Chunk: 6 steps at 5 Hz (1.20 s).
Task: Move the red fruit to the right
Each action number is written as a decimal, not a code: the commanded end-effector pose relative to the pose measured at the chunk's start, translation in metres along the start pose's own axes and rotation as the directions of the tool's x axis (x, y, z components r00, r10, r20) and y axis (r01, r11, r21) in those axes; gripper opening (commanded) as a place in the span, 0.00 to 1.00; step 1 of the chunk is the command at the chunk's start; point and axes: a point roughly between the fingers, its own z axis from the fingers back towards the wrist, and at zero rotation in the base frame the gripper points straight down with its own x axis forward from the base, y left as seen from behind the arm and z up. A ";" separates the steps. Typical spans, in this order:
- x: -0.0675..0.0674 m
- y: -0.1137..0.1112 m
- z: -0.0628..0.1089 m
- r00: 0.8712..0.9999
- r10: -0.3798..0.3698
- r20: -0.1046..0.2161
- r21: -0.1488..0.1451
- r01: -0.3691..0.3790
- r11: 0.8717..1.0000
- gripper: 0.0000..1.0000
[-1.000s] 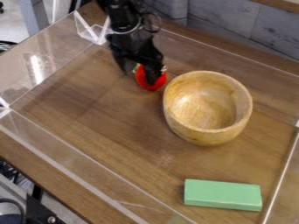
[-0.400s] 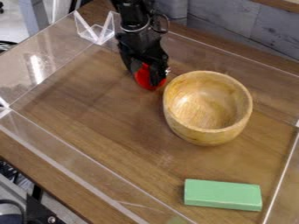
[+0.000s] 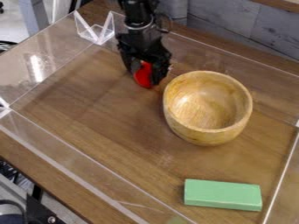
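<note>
End effector (image 3: 143, 70): pointing down, jaws apart, straddling the fruit
Fruit (image 3: 143, 77): red, on the surface between the jaws, not lifted
Bowl (image 3: 207, 107): wooden, just right of the end effector, apart from it
Green block (image 3: 223, 194): well in front and to the right, near the tray wall
Change: end effector has shifted slightly further back; fruit, bowl and block lie as before

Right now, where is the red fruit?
In the camera view the red fruit sits upper centre on the wooden table, between the open end effector fingers, just left of the wooden bowl.
</note>
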 end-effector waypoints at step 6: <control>0.041 -0.010 -0.018 0.996 0.072 -0.051 0.022 -0.071 0.997 1.00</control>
